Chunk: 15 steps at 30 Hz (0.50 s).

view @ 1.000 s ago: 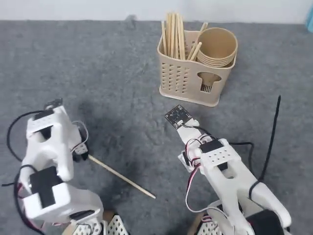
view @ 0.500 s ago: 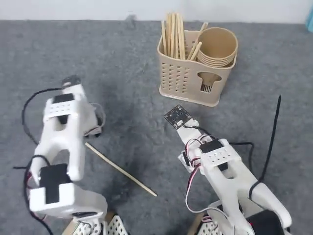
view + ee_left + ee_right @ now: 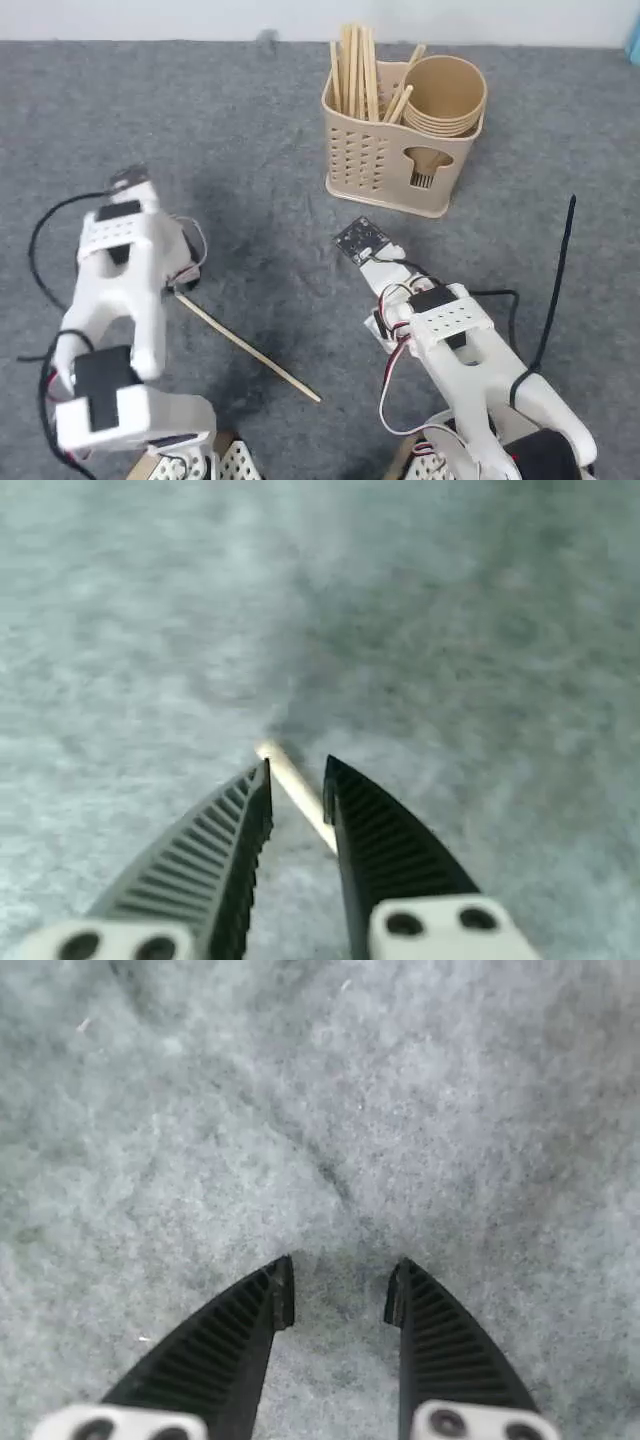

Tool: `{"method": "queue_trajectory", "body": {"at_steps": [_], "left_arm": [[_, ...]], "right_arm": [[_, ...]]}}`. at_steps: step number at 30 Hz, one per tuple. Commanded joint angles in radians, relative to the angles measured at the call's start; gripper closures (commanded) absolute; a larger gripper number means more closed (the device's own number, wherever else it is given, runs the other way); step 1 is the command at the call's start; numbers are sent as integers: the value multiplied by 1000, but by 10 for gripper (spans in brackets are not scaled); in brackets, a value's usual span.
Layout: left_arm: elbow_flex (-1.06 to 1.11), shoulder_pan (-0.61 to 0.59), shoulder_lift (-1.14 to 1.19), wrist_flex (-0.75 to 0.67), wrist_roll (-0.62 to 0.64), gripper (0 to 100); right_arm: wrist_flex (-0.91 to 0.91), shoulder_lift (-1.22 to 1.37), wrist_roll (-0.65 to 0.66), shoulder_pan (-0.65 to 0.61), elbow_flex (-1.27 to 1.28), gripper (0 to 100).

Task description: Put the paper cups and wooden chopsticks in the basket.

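Straddling one end of the chopstick (image 3: 250, 348), lying broadside to the basket (image 3: 385, 160), with the left gripper (image 3: 297, 765) narrowly parted, not yet pinching, and holding the right gripper (image 3: 340, 1295) partly open

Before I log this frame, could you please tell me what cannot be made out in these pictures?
- High view: the left arm covers one end of the loose chopstick.
- Left wrist view: the left tool straddles the chopstick, but blur leaves contact unclear, and the tool cuts off the rest.
- High view: the basket wall hides the cups' lower parts, so their number is unclear.
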Motion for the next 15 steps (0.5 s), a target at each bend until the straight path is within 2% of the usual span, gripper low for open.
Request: {"method": "queue_trajectory", "body": {"at_steps": [1,4,10,13,15], "left_arm": [[111,5,-100,-150,3,908],[180,37,-112,-229,6,902],[171,40,-106,-221,8,844],[170,58,-95,-221,8,859],[160,84,-75,-221,8,904]], "right_arm": [[8,-38,20,-21,0,834],[5,-38,21,-36,14,834],[8,-38,21,-36,15,834],[8,-38,21,-36,17,834],[8,-38,21,-36,17,834]]}}
